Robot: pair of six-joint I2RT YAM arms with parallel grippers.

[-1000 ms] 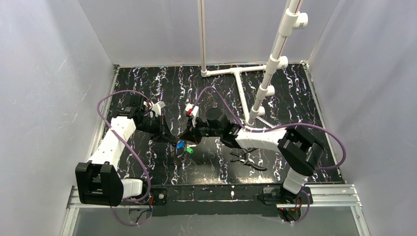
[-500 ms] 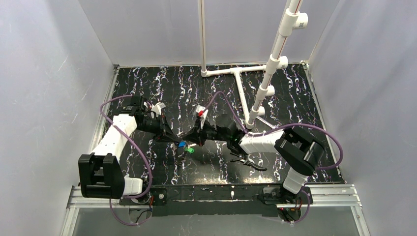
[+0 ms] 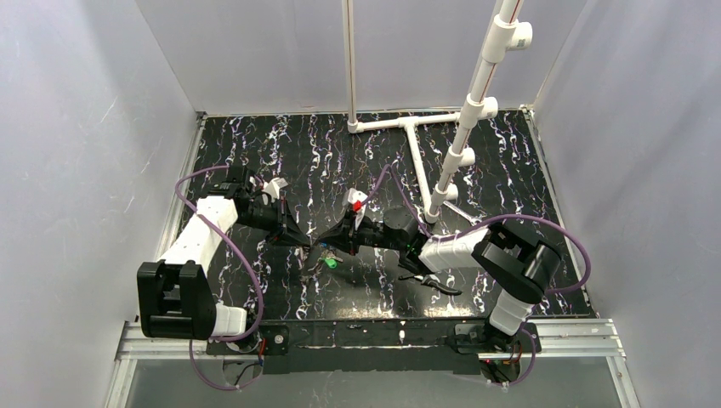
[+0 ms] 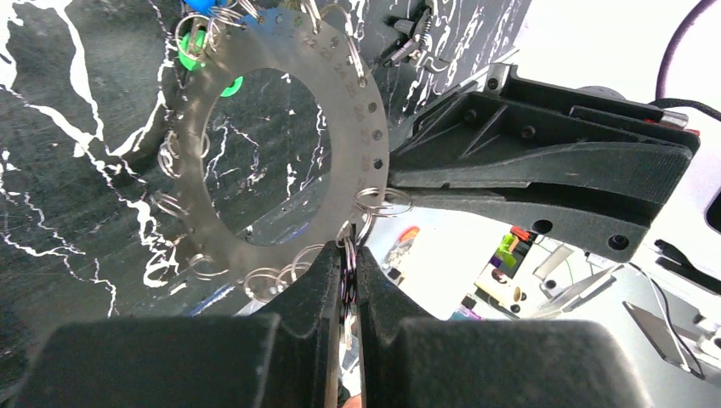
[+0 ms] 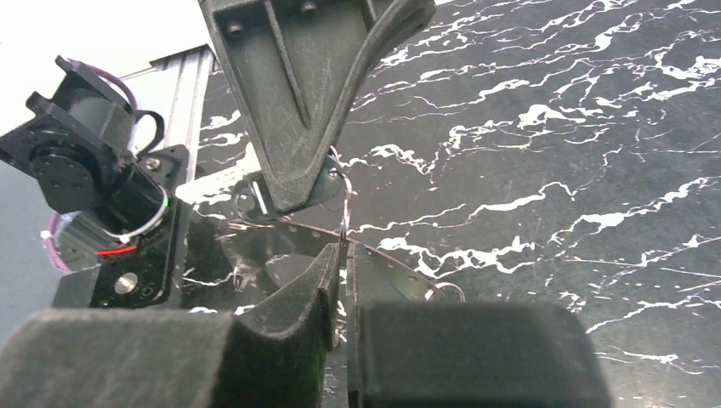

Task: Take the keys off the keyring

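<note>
The left gripper (image 3: 303,244) reaches in over the marbled black table (image 3: 510,161) near its middle. In the left wrist view its fingers (image 4: 327,280) are pressed together on the rim of a flat ring-shaped metal plate (image 4: 357,102). The plate has etched numbers, and small split rings (image 4: 174,204) hang all round its edge. A split ring sits right at the pinch, so the pads may be holding that wire as well as the plate.

On the far side of the plate from that grip, the green key (image 4: 197,53) and the blue key (image 4: 201,4) hang together. A thin keyring (image 4: 180,32) loops over the green head. From above only the green key (image 3: 327,263) shows clearly, low between the two arms.

The right gripper (image 3: 328,243) meets the left one tip to tip. In its wrist view the fingers (image 5: 310,285) are drawn narrow on a thin wire loop (image 5: 343,208) that rises from between them to the left gripper's tip (image 5: 319,191).

Black-handled pliers (image 3: 429,277) lie on the table beside the right forearm. A white PVC pipe frame (image 3: 408,127) stands well apart at the back.
</note>
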